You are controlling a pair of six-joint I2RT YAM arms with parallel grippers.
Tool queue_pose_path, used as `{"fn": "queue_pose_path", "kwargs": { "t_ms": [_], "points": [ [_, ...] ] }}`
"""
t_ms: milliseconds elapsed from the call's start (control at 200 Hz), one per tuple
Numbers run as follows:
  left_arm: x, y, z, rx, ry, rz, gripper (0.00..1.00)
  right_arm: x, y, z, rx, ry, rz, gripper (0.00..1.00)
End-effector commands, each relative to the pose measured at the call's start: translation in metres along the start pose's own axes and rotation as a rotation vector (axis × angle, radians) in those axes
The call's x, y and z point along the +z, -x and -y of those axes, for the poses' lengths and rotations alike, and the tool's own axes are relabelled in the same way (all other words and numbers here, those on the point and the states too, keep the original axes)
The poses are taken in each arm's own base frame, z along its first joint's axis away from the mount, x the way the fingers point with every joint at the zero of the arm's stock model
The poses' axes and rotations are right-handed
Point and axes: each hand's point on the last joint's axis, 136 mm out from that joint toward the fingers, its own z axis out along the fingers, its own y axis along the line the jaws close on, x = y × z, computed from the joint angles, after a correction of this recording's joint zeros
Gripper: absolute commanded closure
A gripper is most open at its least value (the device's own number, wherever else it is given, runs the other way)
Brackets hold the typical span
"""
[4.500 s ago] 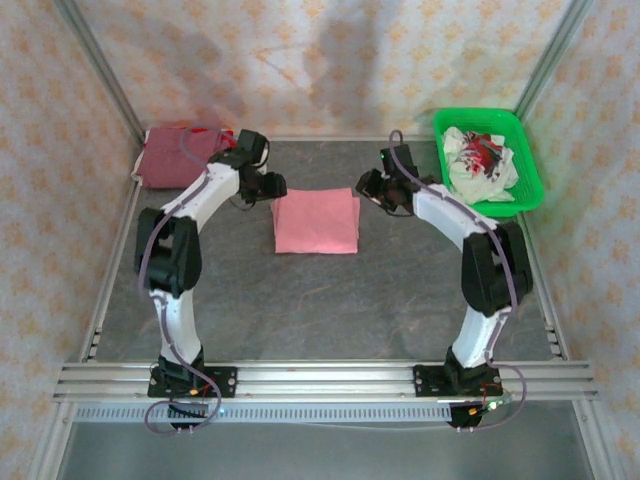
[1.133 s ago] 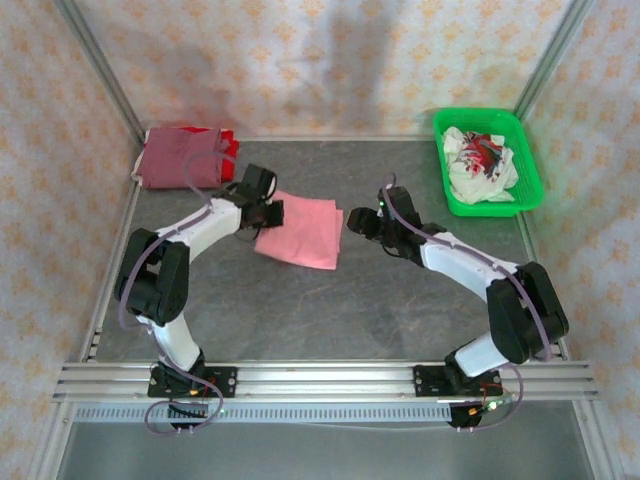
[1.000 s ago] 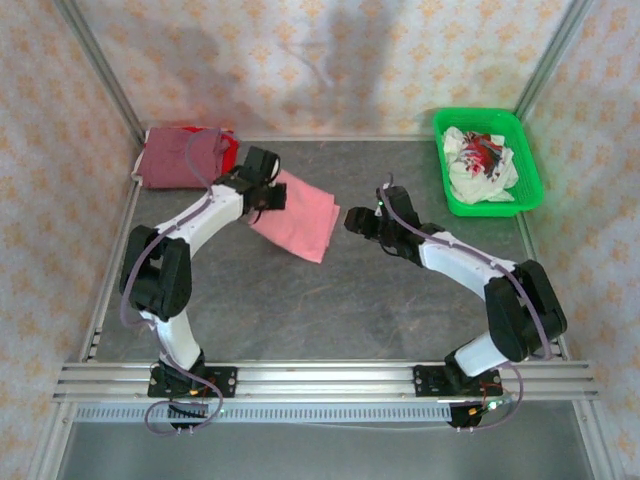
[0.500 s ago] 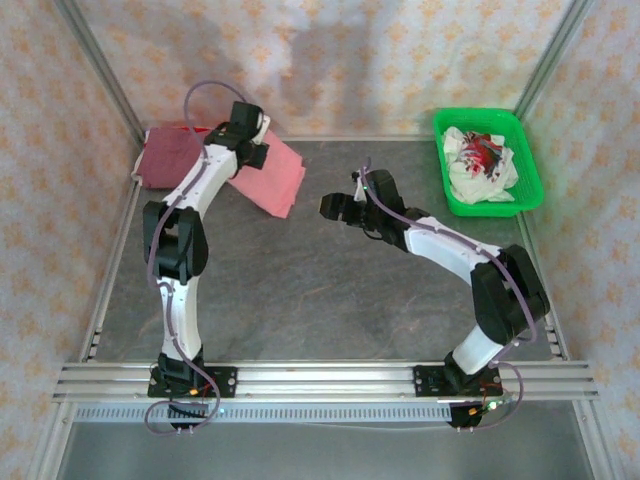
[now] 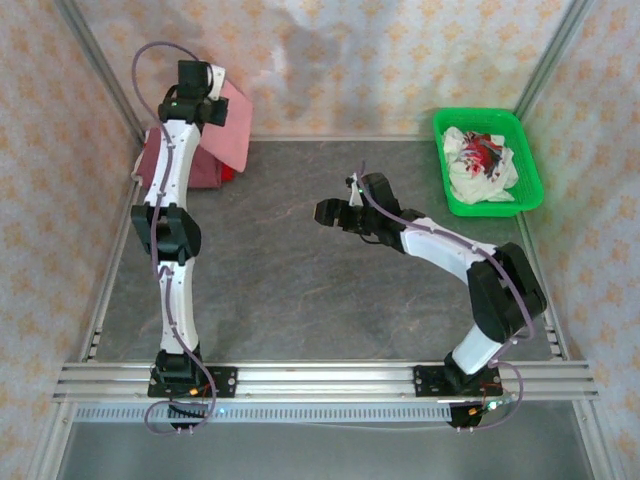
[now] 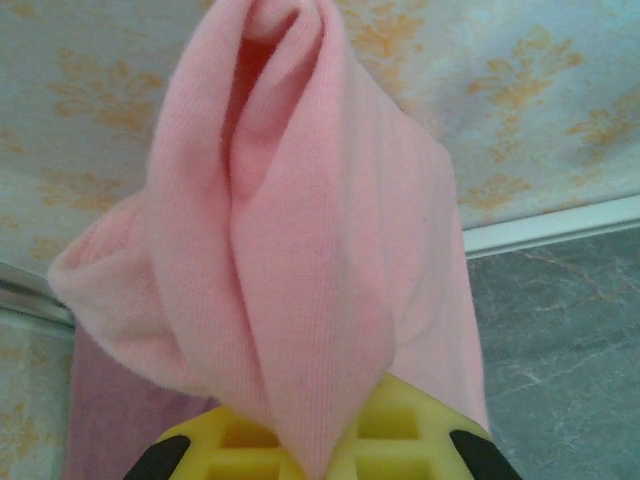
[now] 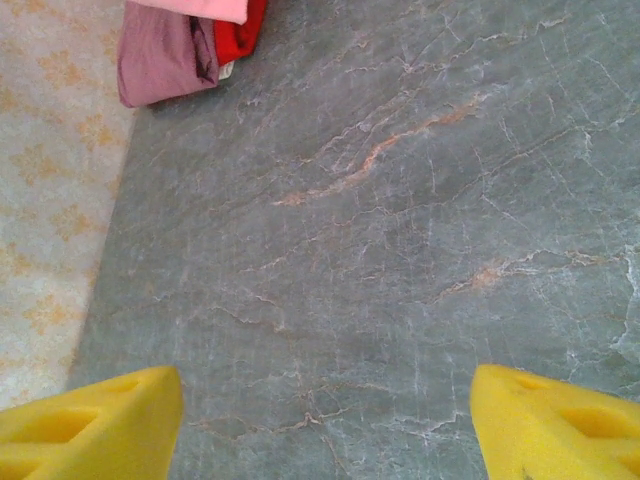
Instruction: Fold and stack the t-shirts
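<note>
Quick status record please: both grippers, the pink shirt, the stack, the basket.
left gripper: shut on pink shirt, high at the far-left corner
pink shirt: folded, hanging over the stack
stack: maroon shirt and red shirt, far-left corner
right gripper: open, empty, over the table
green basket: far right, holds crumpled white-and-red cloth

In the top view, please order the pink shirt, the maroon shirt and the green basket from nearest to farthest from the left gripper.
1. Pink shirt: held in the left gripper, far left corner.
2. Maroon shirt: lying just beneath, at the far left.
3. Green basket: far right corner.
</note>
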Motion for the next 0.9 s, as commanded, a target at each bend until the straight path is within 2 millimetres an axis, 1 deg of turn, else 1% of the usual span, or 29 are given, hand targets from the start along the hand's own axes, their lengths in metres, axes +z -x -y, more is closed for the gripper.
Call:
{"fn": "queue_pose_path", "kwargs": {
  "t_ms": [0, 95, 240, 355, 455, 590, 751, 761, 786, 811, 861, 896],
  "points": [
    [0.000, 0.010, -0.016, -0.080, -0.039, 0.056, 1.00, 0.001, -0.007, 0.000, 0.022, -0.010, -0.026, 0.24],
    [0.009, 0.007, -0.033, -0.116, -0.031, 0.066, 1.00, -0.001, -0.007, 0.000, 0.023, -0.018, -0.025, 0.24],
    [0.016, 0.000, -0.063, -0.156, -0.008, 0.074, 1.00, -0.004, -0.007, 0.000, 0.016, -0.036, -0.025, 0.24],
    [0.022, -0.008, -0.083, -0.209, -0.012, 0.078, 1.00, -0.006, -0.007, 0.003, 0.014, -0.057, -0.027, 0.24],
    [0.037, -0.023, -0.095, -0.213, -0.004, 0.058, 1.00, -0.006, -0.007, 0.001, 0.016, -0.058, -0.029, 0.24],
    [0.057, -0.048, -0.119, -0.193, 0.031, 0.020, 1.00, -0.011, -0.004, -0.005, 0.004, -0.055, -0.024, 0.24],
    [0.068, -0.066, -0.145, -0.177, 0.090, -0.003, 1.00, -0.015, -0.001, -0.005, -0.011, -0.072, -0.019, 0.24],
    [0.068, -0.066, -0.147, -0.177, 0.097, -0.003, 0.98, -0.015, -0.001, -0.005, -0.010, -0.074, -0.018, 0.24],
    [0.070, -0.068, -0.151, -0.177, 0.114, -0.005, 0.83, -0.015, 0.000, -0.005, -0.009, -0.075, -0.017, 0.24],
    [0.071, -0.069, -0.154, -0.175, 0.128, -0.006, 0.72, -0.014, 0.000, -0.005, -0.008, -0.072, -0.017, 0.24],
    [0.071, -0.071, -0.160, -0.164, 0.164, -0.010, 0.71, -0.014, 0.001, -0.007, -0.008, -0.065, -0.015, 0.24],
    [0.069, -0.072, -0.169, -0.160, 0.210, -0.017, 0.69, -0.013, 0.001, -0.007, -0.007, -0.063, -0.017, 0.24]
  ]
}}
